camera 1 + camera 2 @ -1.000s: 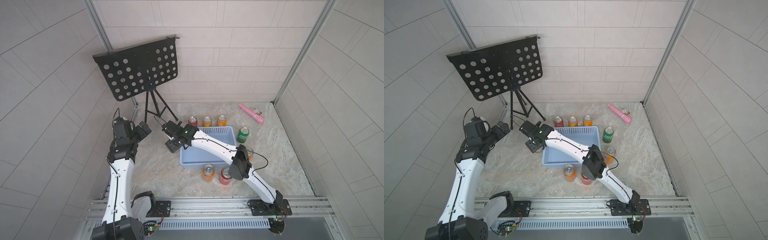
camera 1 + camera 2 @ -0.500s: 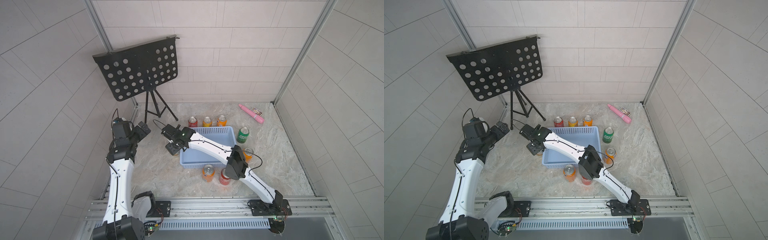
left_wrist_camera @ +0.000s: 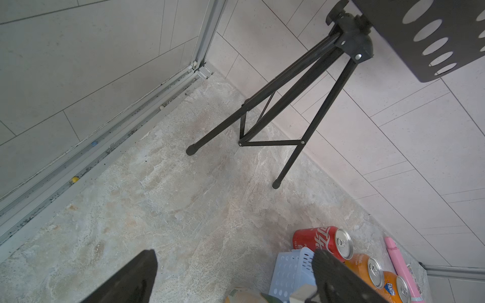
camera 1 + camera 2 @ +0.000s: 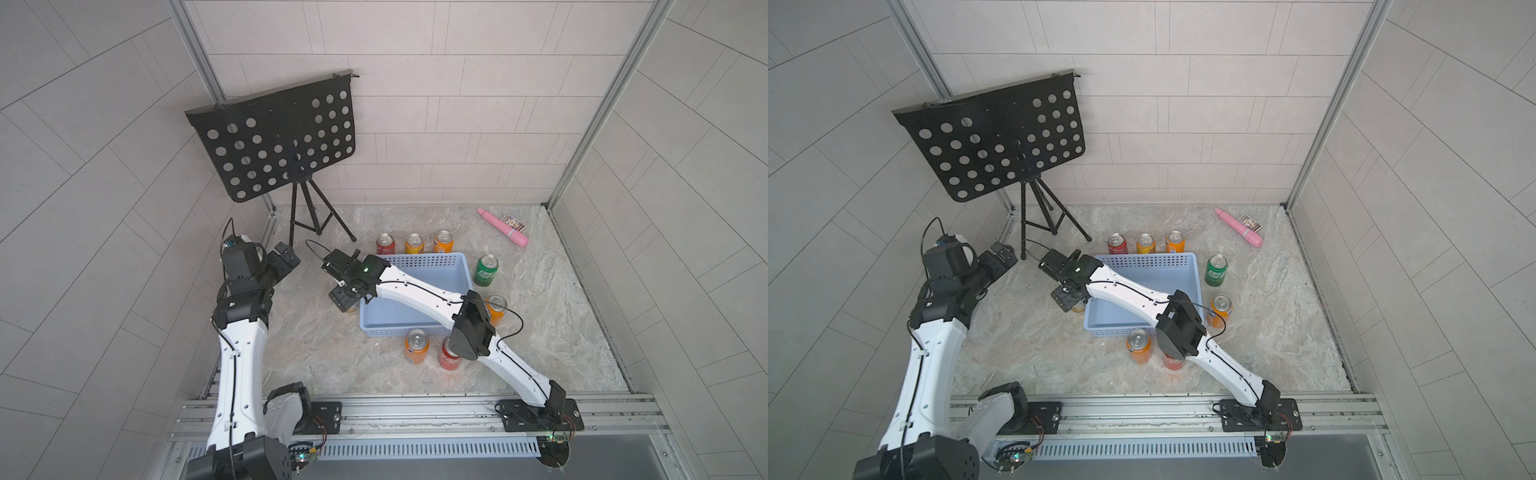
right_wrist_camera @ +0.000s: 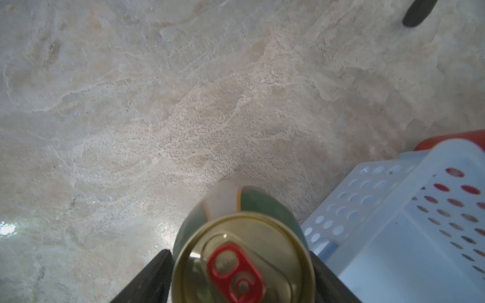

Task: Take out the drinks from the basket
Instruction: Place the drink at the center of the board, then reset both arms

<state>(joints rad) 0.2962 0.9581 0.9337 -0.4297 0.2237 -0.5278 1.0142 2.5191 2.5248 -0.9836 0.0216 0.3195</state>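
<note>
**Right pincer (image 4: 345,300) at the green-gold can (image 5: 241,244).** The can stands upright on the counter (image 4: 316,349), just outside the basket (image 4: 415,330), beside the wall nearest the left arm. The pincer's fingers (image 5: 157,272) flank the can closely. Whether they pinch it or stand just clear cannot be told. The left pincer (image 3: 233,255) is spread and empty, well apart from the can and pointing toward the foot of the stand (image 4: 282,137).

*Appearance.* The can has a dark green wall with a pale panel edged in orange, a gold lid and a red pull tab lying flat.

The basket looks bare inside in both top views. 7 more cans ring it:
- Behind: red can (image 4: 385,243), orange can (image 4: 414,244), orange can (image 4: 443,242).
- To the right: green can (image 4: 486,270), orange can (image 4: 496,309).
- In front: orange can (image 4: 416,345), red can (image 4: 449,359).

*Handling (judged).* The flat tab suggests a sealed can, so it is probably full, fairly heavy and stiff. Its thin, smooth wall is likely slippery and will dent under a hard squeeze. It is best taken at mid-wall, across its width and upright. Being tall and narrow, it could tip if a finger brushes it.
</note>
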